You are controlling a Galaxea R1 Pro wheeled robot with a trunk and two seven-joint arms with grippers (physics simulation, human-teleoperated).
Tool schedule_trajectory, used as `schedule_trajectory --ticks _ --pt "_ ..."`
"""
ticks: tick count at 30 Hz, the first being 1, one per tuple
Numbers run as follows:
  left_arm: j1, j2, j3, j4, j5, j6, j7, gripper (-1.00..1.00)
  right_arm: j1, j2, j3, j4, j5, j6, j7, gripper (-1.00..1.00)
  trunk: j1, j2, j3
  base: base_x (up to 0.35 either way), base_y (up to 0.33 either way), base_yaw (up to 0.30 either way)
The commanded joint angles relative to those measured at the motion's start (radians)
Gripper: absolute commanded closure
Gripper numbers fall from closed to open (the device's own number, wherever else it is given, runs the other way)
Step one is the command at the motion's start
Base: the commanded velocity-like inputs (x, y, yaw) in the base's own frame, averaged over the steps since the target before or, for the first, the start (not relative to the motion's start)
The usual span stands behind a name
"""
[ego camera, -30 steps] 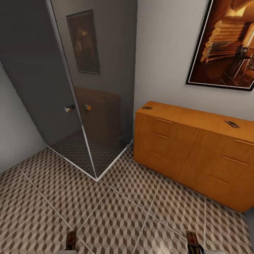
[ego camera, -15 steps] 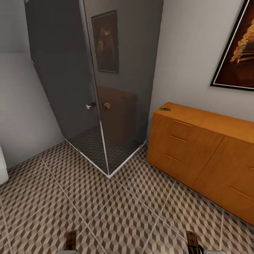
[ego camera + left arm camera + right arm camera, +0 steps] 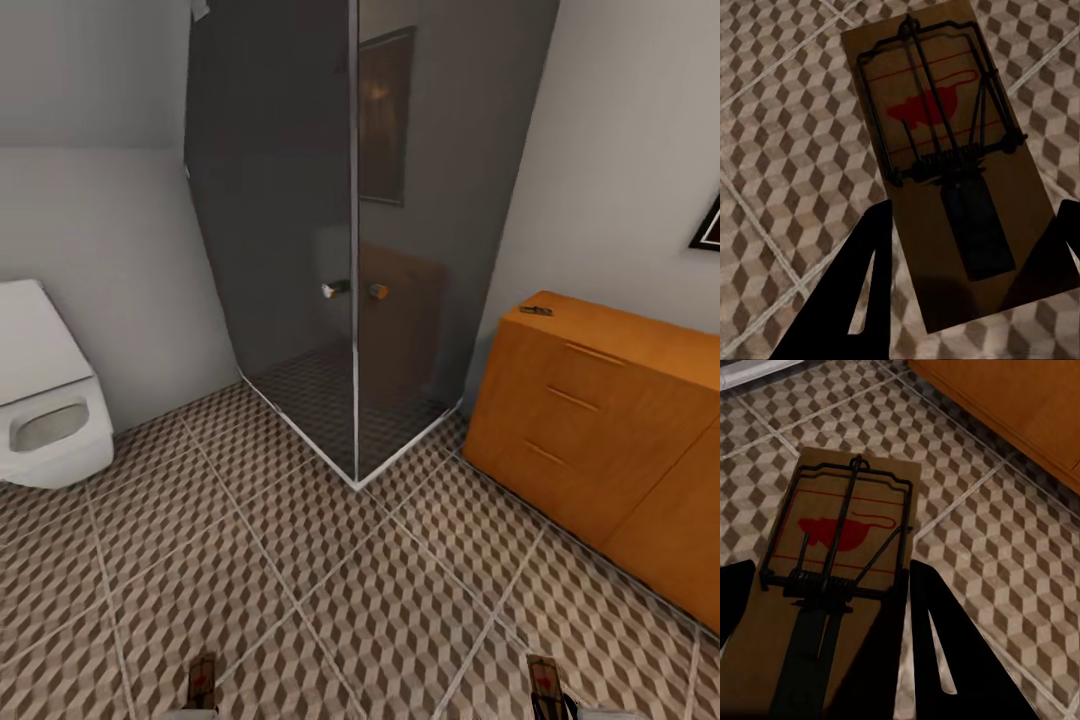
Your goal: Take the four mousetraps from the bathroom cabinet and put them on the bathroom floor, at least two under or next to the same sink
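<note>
Both wrist views look down on a mousetrap held over the cube-patterned bathroom floor (image 3: pixel 330 590). My left gripper (image 3: pixel 971 247) is shut on one mousetrap (image 3: pixel 937 142), a tan board with dark wire and a red mouse print. My right gripper (image 3: pixel 825 615) is shut on another mousetrap (image 3: pixel 844 547). In the head view these two traps (image 3: pixel 202 682) (image 3: pixel 545 680) poke up at the bottom edge. A third mousetrap (image 3: pixel 536 311) lies on the left end of the orange-brown cabinet (image 3: pixel 590 430) at the right. The sink is out of view.
A dark glass shower enclosure (image 3: pixel 350 250) fills the corner ahead, its corner post reaching the floor near the middle. A white wall-hung toilet (image 3: pixel 45 420) is at the left. Tiled floor lies open between toilet, shower and cabinet.
The camera has swung left: cabinet and shower slid right in the picture, the wall painting all but left it, and the toilet came in. Both traps stay in the grippers.
</note>
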Motion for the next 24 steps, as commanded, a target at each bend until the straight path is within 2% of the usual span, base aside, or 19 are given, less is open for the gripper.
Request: schedule_trajectory --ticks 1,8,18,24 --pt "-0.002 -0.001 -0.008 0.003 0.000 -0.005 0.008 1.00 -0.001 0.001 -0.007 0.000 0.000 -0.004 0.013 1.00 0.000 -0.001 -0.001 -0.133 0.104 0.286" --pt "-0.002 -0.001 -0.009 0.004 0.000 -0.004 0.008 1.00 -0.001 0.001 -0.007 0.000 -0.001 -0.004 0.013 1.00 0.000 -0.001 -0.004 -0.076 0.044 0.286" --pt "-0.002 -0.001 -0.008 0.003 0.000 -0.005 0.008 1.00 -0.001 0.001 -0.007 0.000 0.000 -0.004 0.013 1.00 0.000 -0.001 -0.007 -0.104 0.203 0.286" --pt "-0.002 -0.001 -0.008 0.004 0.000 -0.005 0.008 1.00 -0.001 0.001 -0.007 0.000 0.000 -0.004 0.013 1.00 0.000 -0.001 -0.009 -0.037 0.061 0.286"
